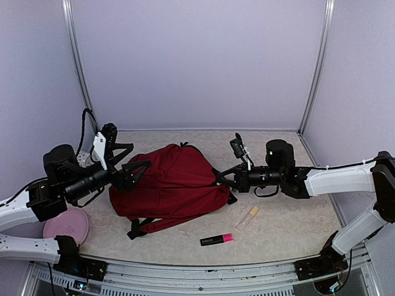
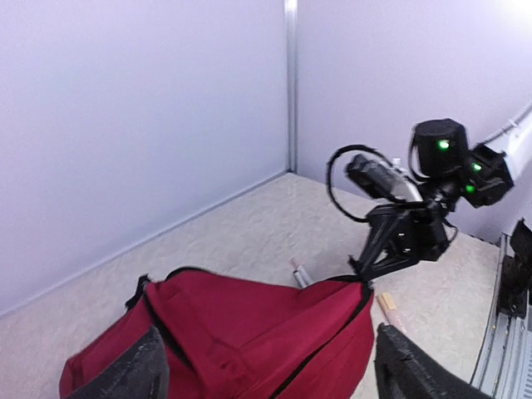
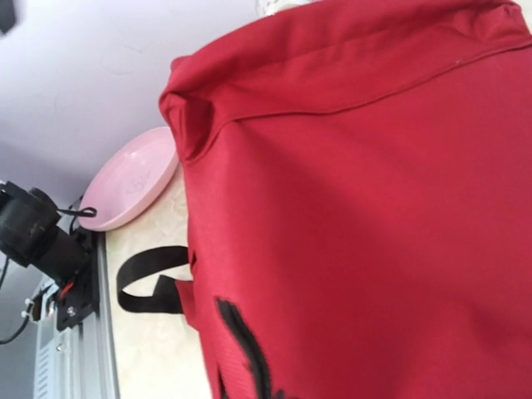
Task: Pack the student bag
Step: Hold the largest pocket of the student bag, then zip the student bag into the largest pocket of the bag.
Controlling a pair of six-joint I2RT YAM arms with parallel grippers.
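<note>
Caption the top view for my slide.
Left gripper and right gripper flank the bag; marker, tube and plate lie outside.

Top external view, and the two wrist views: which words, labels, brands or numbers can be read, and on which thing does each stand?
No text can be read in any view.
On the black and pink marker: perhaps some print on the barrel, too small to read.
On the student bag, the pale tube and the pink plate: no lettering visible.

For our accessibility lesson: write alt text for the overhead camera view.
A dark red student bag lies between the left claw and right claw, one at each side. Nearby: a pink-tipped marker, a pale tube, a pink plate.
</note>
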